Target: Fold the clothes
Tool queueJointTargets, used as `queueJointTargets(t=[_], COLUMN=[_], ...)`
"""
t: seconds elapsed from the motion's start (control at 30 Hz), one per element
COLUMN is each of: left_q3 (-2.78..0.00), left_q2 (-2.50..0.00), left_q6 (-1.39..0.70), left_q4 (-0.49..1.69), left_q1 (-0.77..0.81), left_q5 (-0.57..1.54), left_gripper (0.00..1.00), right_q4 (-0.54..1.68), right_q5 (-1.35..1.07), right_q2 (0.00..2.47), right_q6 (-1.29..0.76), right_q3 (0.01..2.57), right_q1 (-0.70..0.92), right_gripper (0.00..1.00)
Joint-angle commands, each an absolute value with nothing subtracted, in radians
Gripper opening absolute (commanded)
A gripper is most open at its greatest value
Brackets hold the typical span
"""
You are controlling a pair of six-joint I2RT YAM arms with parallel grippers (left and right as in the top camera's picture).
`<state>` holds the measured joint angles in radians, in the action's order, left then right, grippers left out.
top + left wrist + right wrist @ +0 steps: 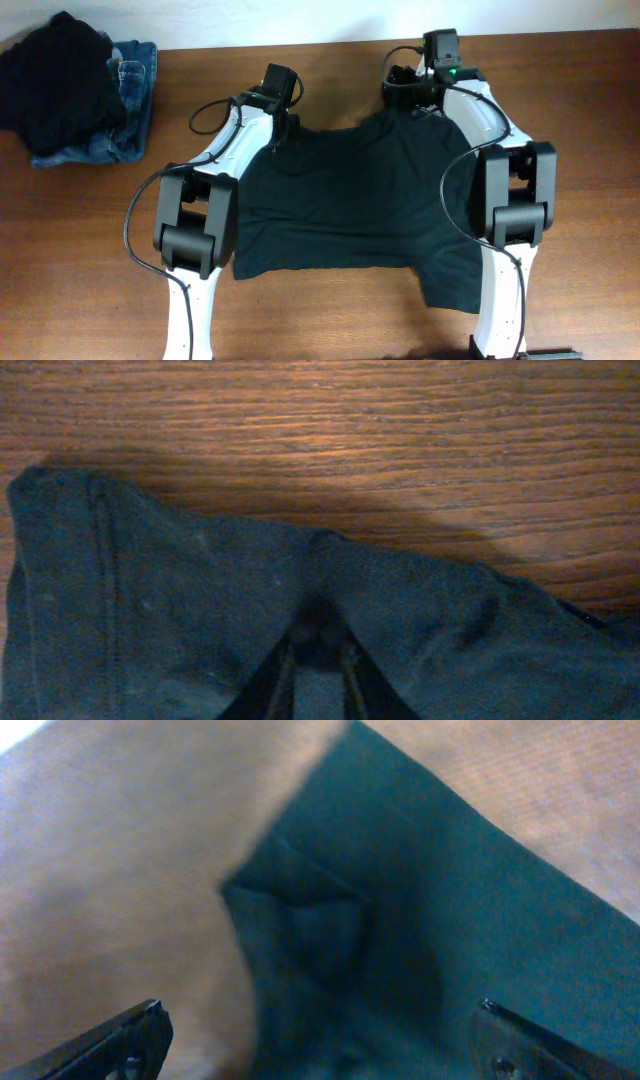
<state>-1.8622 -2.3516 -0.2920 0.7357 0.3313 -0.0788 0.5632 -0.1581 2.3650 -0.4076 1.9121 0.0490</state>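
The clothes (340, 210), a very dark short-sleeved T-shirt, lie spread flat across the middle of the table between both arms. My left gripper (277, 146) is at the shirt's far left corner. In the left wrist view its narrow jaws (318, 660) stand slightly open over the cloth (150, 620). My right gripper (414, 110) is at the far right corner. In the right wrist view it (320, 1012) stands wide open just above a folded-over corner of the shirt (450, 900), holding nothing.
A heap of black cloth (60, 80) rests on blue denim jeans (128, 100) at the table's back left corner. Bare wooden table (330, 70) shows beyond the shirt's far edge. Both arm bases flank the shirt.
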Motion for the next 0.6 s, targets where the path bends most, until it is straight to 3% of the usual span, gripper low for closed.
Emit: queueJointTargets(t=[0.0, 0.2, 0.33, 0.47, 0.57], left_q3=[-1.876, -1.876, -1.876, -1.876, -1.876], left_q2=[-2.370, -2.370, -2.370, -2.370, -2.370], left_q6=[-0.299, -0.298, -0.298, -0.298, -0.299], left_q4=[0.734, 0.734, 0.739, 0.741, 0.741], left_q1=[0.331, 0.330, 0.324, 0.308, 0.300], left_q5=[-0.076, -0.080, -0.102, -0.102, -0.102], left_gripper=[0.21, 0.33, 0.34, 0.34, 0.35], right_q4=[0.609, 0.697, 0.722, 0.714, 0.670], right_q5=[-0.146, -0.133, -0.134, -0.249, -0.439], right_q2=[2.315, 2.294, 2.294, 2.294, 2.294], right_q6=[-0.400, -0.448, -0.507, -0.497, -0.342], right_q3=[1.910, 1.910, 1.910, 1.910, 1.910], right_q1=[0.031, 0.010, -0.023, -0.061, -0.073], right_gripper=[0.99, 0.95, 0.95, 0.96, 0.96])
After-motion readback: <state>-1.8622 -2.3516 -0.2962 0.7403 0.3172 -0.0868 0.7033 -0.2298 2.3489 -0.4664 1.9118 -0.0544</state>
